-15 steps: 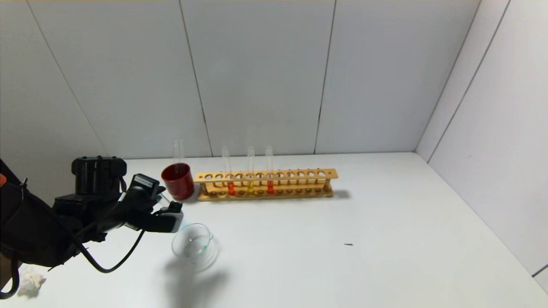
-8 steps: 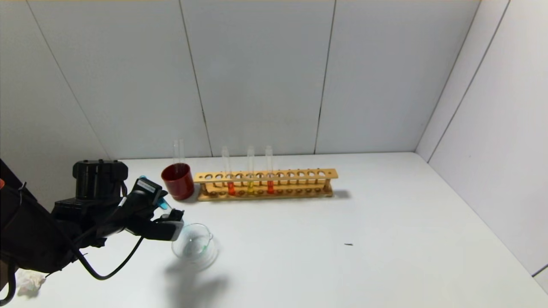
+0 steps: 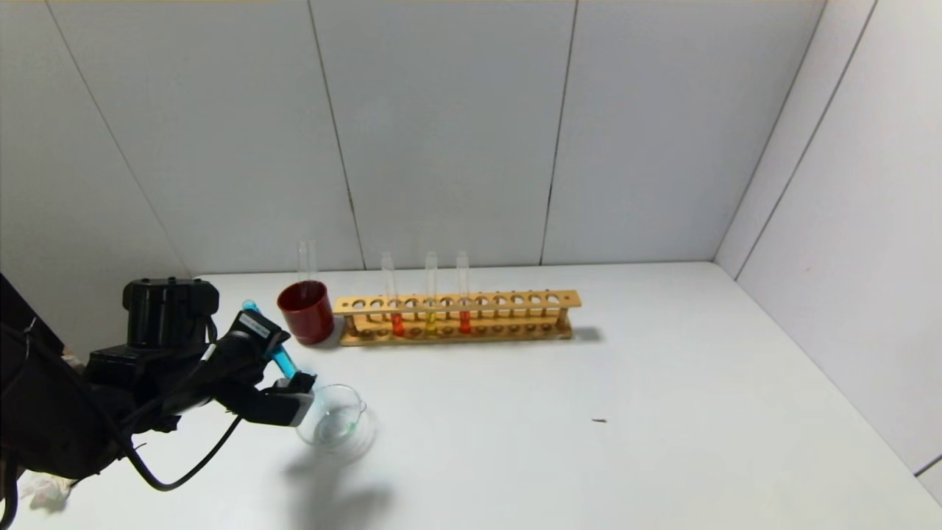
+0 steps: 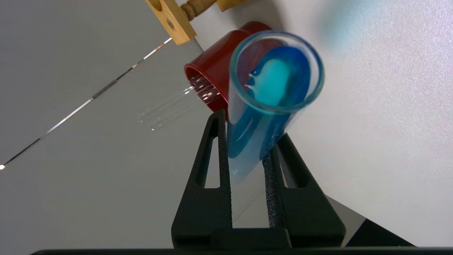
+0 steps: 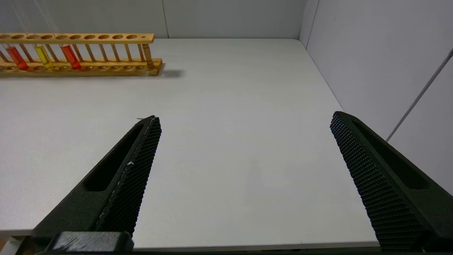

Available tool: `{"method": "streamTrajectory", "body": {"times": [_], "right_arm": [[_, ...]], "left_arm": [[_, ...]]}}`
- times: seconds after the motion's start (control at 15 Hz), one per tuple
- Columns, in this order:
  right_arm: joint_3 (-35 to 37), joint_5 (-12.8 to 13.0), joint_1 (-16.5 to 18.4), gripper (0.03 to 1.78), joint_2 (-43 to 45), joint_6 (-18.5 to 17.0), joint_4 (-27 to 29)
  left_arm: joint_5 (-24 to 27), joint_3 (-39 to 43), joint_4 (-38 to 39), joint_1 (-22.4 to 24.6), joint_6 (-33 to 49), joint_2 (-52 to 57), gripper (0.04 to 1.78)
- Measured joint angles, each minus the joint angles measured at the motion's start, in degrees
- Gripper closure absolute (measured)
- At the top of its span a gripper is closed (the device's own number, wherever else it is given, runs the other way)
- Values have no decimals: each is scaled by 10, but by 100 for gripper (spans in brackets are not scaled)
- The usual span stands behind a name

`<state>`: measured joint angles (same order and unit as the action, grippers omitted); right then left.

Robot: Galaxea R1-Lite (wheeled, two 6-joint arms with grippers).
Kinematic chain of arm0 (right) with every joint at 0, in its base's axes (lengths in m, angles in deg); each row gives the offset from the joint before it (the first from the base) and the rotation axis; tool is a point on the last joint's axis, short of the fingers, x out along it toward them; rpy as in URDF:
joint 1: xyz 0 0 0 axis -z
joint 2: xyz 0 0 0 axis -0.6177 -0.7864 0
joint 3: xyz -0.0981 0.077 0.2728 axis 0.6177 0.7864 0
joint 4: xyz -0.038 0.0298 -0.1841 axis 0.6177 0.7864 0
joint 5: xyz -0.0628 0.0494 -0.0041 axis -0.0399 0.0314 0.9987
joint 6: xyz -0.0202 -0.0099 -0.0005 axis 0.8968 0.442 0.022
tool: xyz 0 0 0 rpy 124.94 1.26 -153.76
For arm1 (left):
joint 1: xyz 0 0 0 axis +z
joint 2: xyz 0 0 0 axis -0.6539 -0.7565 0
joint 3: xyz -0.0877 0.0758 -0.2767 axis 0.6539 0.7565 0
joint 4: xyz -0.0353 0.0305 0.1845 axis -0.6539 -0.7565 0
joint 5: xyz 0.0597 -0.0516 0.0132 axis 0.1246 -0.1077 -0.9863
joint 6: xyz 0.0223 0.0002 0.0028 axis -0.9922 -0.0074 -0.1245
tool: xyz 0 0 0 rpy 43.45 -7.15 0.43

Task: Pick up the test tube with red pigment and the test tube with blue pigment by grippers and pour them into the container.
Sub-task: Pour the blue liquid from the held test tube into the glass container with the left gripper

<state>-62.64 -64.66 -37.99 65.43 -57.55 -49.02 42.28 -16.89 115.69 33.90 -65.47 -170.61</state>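
Note:
My left gripper is shut on the test tube with blue pigment. The tube is tilted, closed end up and back, mouth down over the left rim of the clear glass container. In the left wrist view the black fingers clamp the tube, and blue liquid lies along its wall up to the mouth. Two orange-red tubes stand in the wooden rack. My right gripper is open and empty over bare table, out of the head view.
A dark red cup with an empty clear tube stands left of the rack, just behind the dish. A yellow-liquid tube stands between the red ones. Crumpled paper lies at the front left. Walls close the back and the right.
My left gripper has tipped the blue tube further: its closed end rose and the blue liquid came into view. The gripper shifted slightly at the same height. The right arm has not moved.

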Motion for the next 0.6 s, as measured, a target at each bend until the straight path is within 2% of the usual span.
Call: {"method": "streamTrajectory", "body": {"times": [0.6], "right_arm": [[0,0,0,6,0,0,0]], "left_arm": [[1,5,0,-15,-42,1,150]]}}
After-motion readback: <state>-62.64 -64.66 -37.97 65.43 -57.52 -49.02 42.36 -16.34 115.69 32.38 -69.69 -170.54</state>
